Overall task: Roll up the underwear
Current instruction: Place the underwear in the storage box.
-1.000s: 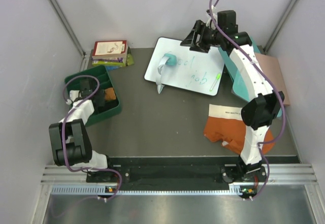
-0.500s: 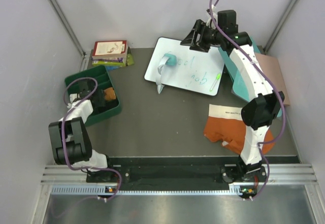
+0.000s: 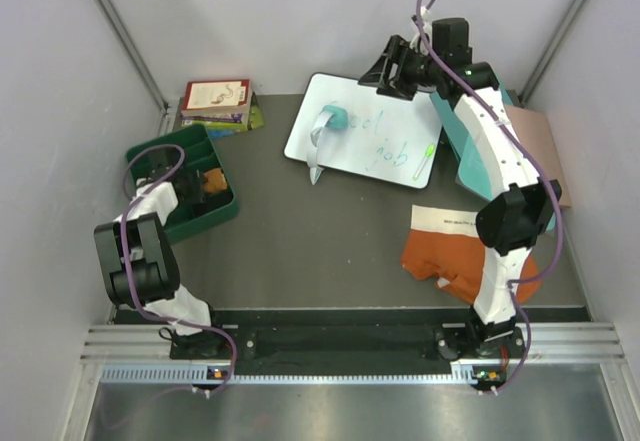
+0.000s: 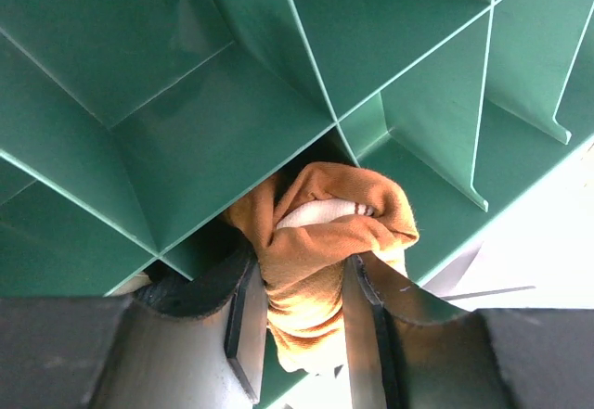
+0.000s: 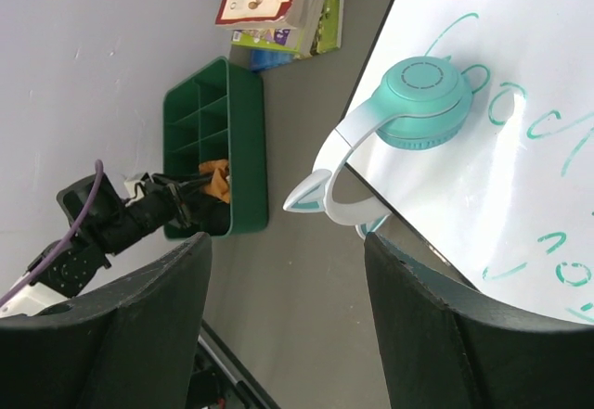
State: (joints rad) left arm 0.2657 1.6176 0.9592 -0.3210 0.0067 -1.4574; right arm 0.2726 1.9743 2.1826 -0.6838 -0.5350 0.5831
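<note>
1. My left gripper [image 4: 302, 312] is pinching the rolled mustard-tan underwear [image 4: 320, 233]. The bundle sits squeezed between both fingers, low in the middle of the left wrist view, with its cream waistband showing in the fold.
2. The roll sticks out past my fingertips toward a divider of the green tray [image 4: 186, 140]. I cannot tell whether it touches a compartment floor.
3. My right gripper [image 5: 286, 251] hangs spread and empty above the whiteboard [image 3: 380, 146], at the upper middle of the overhead view and well apart from the tray.
4. The rust-orange underwear [image 3: 450, 253] lies flat at the lower right of the overhead view, its waistband along the upper edge. It is beside my right arm and far from my left, so I judge the right arm would reach it first.
</note>
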